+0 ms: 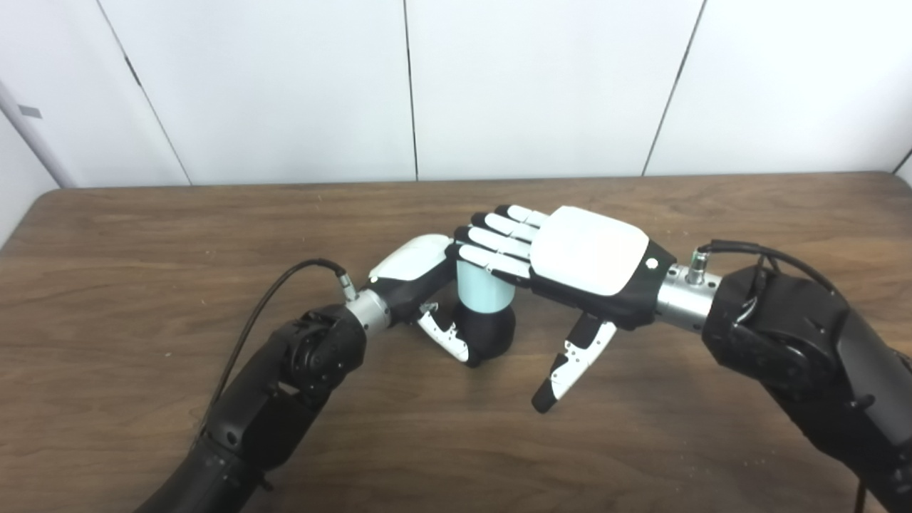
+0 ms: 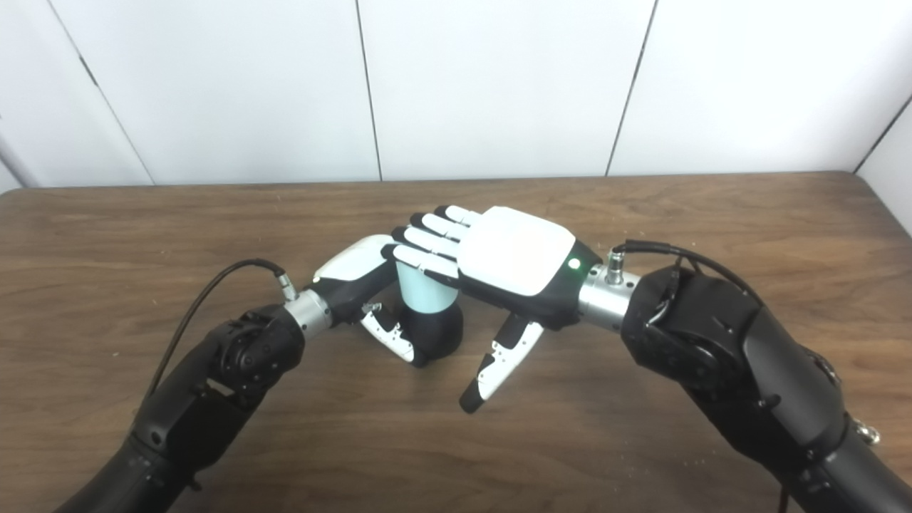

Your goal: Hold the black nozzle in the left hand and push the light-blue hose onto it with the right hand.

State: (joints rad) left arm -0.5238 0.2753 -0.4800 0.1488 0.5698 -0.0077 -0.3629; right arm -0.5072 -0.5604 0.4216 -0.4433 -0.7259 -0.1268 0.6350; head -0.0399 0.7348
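My left robot hand (image 1: 427,285) grips the black nozzle (image 1: 491,331) at frame centre on the table (image 1: 142,228), right robot hand (image 1: 577,260) flat and unclenched atop the light-blue hose (image 1: 481,288); looks stiff, light; press straight down on its top.

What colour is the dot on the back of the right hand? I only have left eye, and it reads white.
Observer: In right eye the status light on the right hand glows green. That hand lies flat over the light-blue hose, and the left hand wraps the black nozzle.
Operator: Where does the table end on the right? My frame cuts most of it off.
Observer: Right eye shows the table with its far right corner in frame and wall beyond it.
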